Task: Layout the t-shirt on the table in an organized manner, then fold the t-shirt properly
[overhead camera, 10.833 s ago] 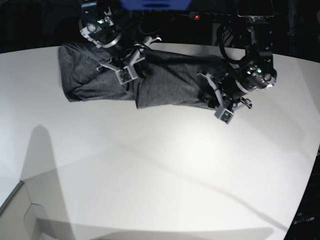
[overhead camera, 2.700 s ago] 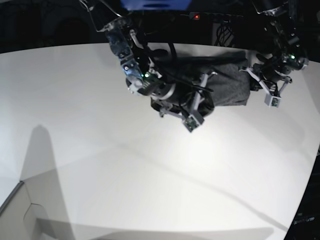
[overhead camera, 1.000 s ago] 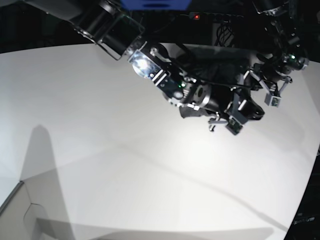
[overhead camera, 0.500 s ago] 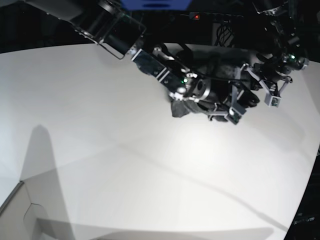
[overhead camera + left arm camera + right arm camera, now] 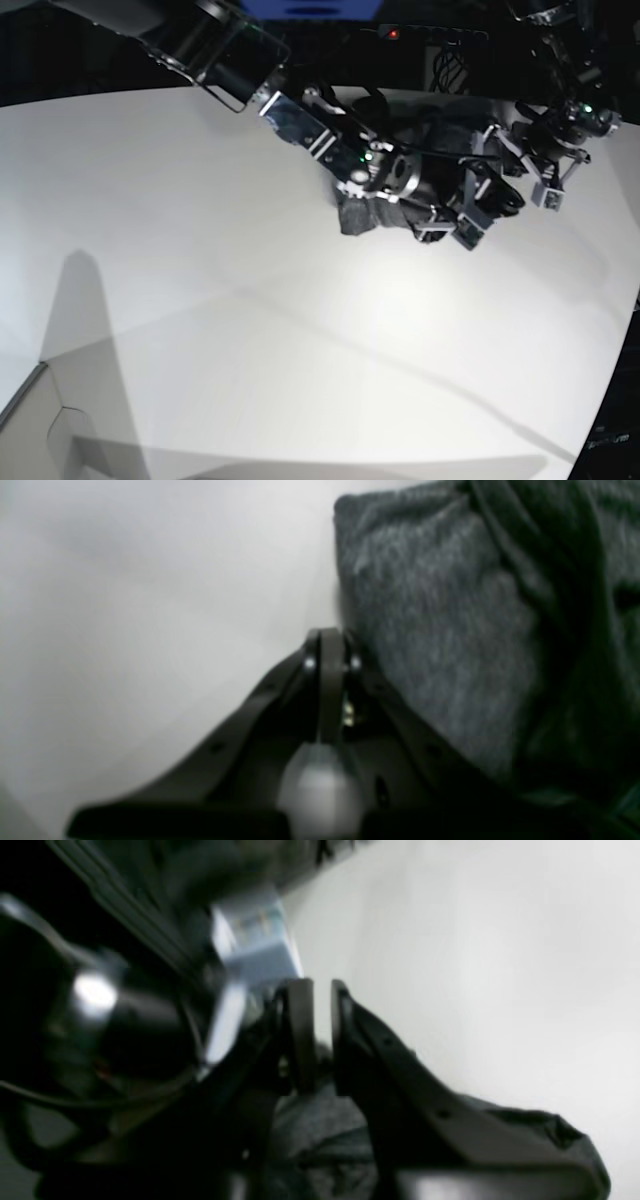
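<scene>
The dark-grey t-shirt (image 5: 352,215) lies bunched in a thick bundle on the far right part of the white table (image 5: 200,300), mostly hidden under my right arm. My right gripper (image 5: 488,203) hovers over the bundle's right end. In the right wrist view the right gripper (image 5: 320,990) has its jaws a narrow gap apart with bare table showing between them, and the t-shirt (image 5: 325,1130) lies below. My left gripper (image 5: 503,150) stands at the bundle's right edge. The left wrist view shows the left gripper (image 5: 327,635) shut, beside the t-shirt (image 5: 450,630), with no cloth seen in it.
A dark background with cables and a red light (image 5: 393,34) runs behind the table's far curved edge. A grey box corner (image 5: 30,420) sits at the lower left. My two arms crowd close together over the shirt.
My right gripper has parted its jaws a little and shifted slightly back and up. A lump of shirt now shows at its lower left. The left arm has moved sideways.
</scene>
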